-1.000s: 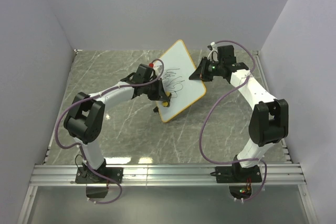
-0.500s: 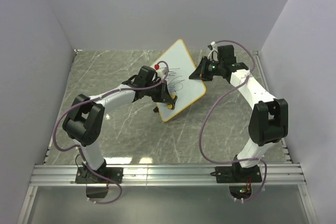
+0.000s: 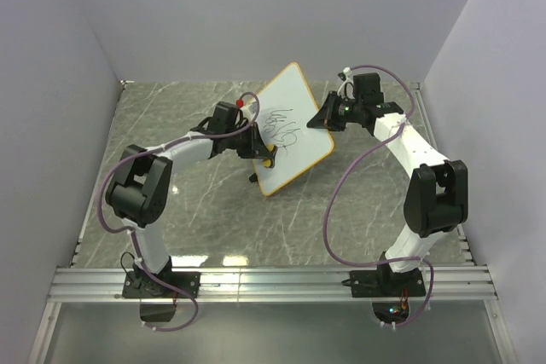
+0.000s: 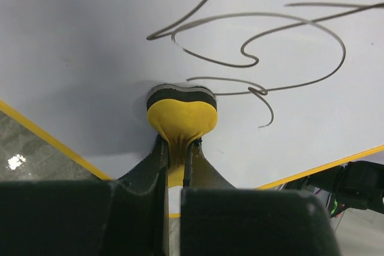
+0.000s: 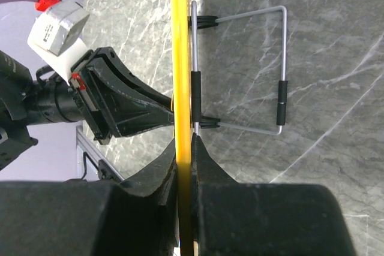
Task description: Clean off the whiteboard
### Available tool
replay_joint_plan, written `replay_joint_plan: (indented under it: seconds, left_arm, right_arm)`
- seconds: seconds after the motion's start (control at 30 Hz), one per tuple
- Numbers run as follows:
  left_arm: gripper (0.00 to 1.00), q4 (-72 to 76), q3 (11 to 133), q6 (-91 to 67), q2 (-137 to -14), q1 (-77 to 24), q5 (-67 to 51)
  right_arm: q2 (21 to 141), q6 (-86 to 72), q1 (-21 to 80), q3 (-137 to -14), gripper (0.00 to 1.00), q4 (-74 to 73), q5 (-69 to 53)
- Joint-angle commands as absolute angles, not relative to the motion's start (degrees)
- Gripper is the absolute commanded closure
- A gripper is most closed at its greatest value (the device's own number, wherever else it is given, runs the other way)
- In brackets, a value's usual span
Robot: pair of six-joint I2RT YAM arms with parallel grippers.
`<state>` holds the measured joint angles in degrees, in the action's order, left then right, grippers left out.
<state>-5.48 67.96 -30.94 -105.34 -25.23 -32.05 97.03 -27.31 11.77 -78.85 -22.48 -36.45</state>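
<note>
The whiteboard, white with an orange-yellow frame, stands tilted mid-table and bears black scribbles. In the left wrist view the scribbles loop above the eraser. My left gripper is shut on a yellow eraser whose dark pad presses on the board face. My right gripper is shut on the board's right edge; in the right wrist view the frame runs edge-on between its fingers, with the wire stand behind.
Grey marbled tabletop enclosed by pale walls. A metal rail runs along the near edge by the arm bases. A small black foot sits at the board's lower left edge.
My left gripper moved the eraser slightly down over the board half a second ago, then came back up and left, near the board's left edge. The right gripper and board held still.
</note>
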Motion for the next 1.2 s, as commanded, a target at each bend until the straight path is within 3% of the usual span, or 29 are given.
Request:
replay_joint_plan:
  seconds: [0.0,0.5,0.87,1.17]
  left_arm:
    - [1.00,-3.1,71.2,-31.0,-108.5,-25.6,-27.5]
    - [1.00,-6.7,77.7,-31.5,-109.0,-31.6,-31.1]
    - [1.00,-12.9,83.5,-30.3,-116.1,-27.4,-22.0]
    - [1.00,-9.1,81.2,-32.4,-117.1,-24.6,-22.1]
  right_arm:
    - [97.4,-28.2,14.5,-77.6,1.00,-25.6,-37.6]
    - [99.7,-28.3,14.9,-79.1,1.00,-24.8,-38.3]
    - [99.7,-26.9,14.9,-79.3,1.00,-25.8,-38.4]
    - [100.5,-26.9,14.8,-79.7,1.00,-26.6,-37.0]
